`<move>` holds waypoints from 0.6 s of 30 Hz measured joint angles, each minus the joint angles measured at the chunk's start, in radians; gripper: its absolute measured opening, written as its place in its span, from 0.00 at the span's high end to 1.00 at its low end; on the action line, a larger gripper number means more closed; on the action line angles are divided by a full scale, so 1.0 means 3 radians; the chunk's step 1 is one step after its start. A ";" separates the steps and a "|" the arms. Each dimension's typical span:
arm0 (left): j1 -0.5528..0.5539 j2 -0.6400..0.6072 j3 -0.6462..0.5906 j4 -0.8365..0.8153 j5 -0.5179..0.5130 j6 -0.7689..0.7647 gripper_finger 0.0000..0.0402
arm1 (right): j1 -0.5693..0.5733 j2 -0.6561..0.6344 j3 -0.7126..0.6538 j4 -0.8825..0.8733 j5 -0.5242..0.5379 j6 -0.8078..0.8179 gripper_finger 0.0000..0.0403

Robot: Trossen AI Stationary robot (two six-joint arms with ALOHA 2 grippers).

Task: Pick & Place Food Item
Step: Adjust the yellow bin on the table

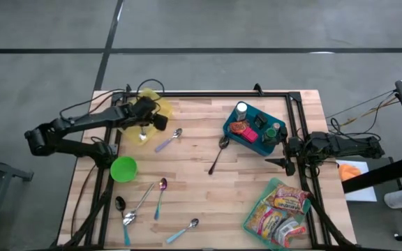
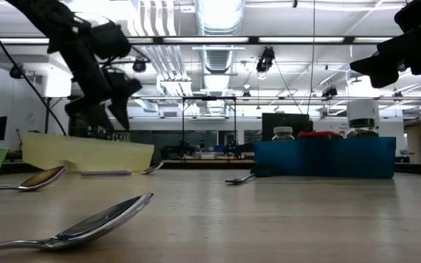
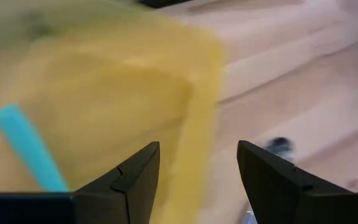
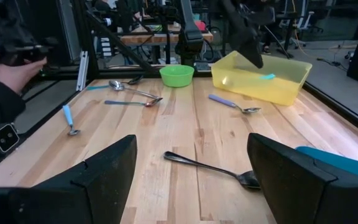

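While left gripper (image 1: 143,124) hangs over yellow bin (image 1: 160,108) at table's 10 o'clock, I see jaws spread, nothing gripped, teal-handled spoon (image 3: 28,148) lying inside; right gripper (image 1: 279,152) waits at 3 o'clock beside blue bin (image 1: 243,139), jaws apart, empty

Both arms are dark, nearly black, built of blocky jointed segments with black cables running along them. The left gripper (image 3: 197,177) has two matte black fingers (image 3: 132,180) with angular, wedge-shaped tips. The right gripper (image 4: 191,174) has the same broad, black, flat-faced fingers (image 4: 104,171).
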 joint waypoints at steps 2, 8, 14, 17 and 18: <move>-0.0064 0.0000 0.0067 0.0001 0.0001 0.0090 0.46 | -0.0001 0.0000 0.0000 0.0000 0.0000 0.0006 0.25; -0.0184 0.0022 0.0076 0.0014 0.0000 0.0078 0.46 | 0.0000 0.0000 0.0000 0.0000 -0.0001 0.0006 0.25; -0.0191 0.0241 -0.0026 0.0078 0.0020 0.0034 0.46 | 0.0000 0.0000 0.0000 0.0000 0.0000 0.0003 0.25; -0.0191 0.0410 -0.0037 0.0137 0.0026 0.0035 0.46 | 0.0000 0.0000 0.0000 0.0000 -0.0001 0.0004 0.25; -0.0191 0.0466 -0.0036 0.0168 0.0032 0.0036 0.46 | -0.0001 0.0000 0.0000 0.0000 0.0000 0.0006 0.25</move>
